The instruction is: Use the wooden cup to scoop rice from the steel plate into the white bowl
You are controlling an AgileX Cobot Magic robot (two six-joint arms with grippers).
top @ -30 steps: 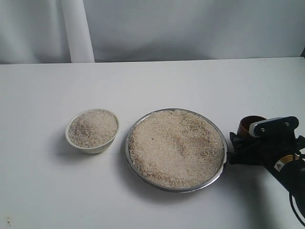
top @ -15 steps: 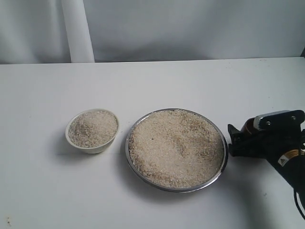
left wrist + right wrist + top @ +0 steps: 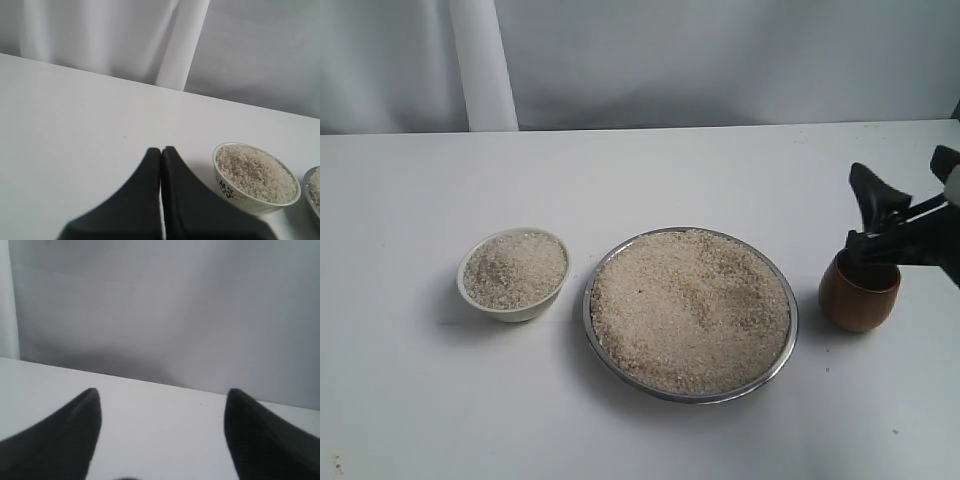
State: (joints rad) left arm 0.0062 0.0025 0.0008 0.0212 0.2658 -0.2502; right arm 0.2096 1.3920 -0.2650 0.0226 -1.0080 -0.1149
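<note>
1. Right tool hangs at the right edge of the exterior view with its two black fingers spread wide apart and nothing between them. Its own wrist view shows the same gap, with bare white table behind it.
2. The wooden cup stands upright on the table directly under that tool. A dark part of the tool overlaps the cup's rim in the exterior view, and I cannot tell whether the two touch.
3. The cup sits just beside the right rim of the steel plate, with a narrow strip of table between them.
4. The rice fills the plate nearly to its rim in a broad, low, uneven heap.
5. The white bowl stands left of the plate, near it but apart, and is also heaped with rice. In the left wrist view its wall carries a small dark pattern.
6. The left tool has its black fingers pressed together, clamped on nothing. It shows only in its own wrist view, held near the bowl.
7. The table is plain matte white, with soft shadows under the bowl, the plate and the cup.
8. Behind the table hangs a pale grey backdrop, with one brighter white vertical fold at the left.
</note>
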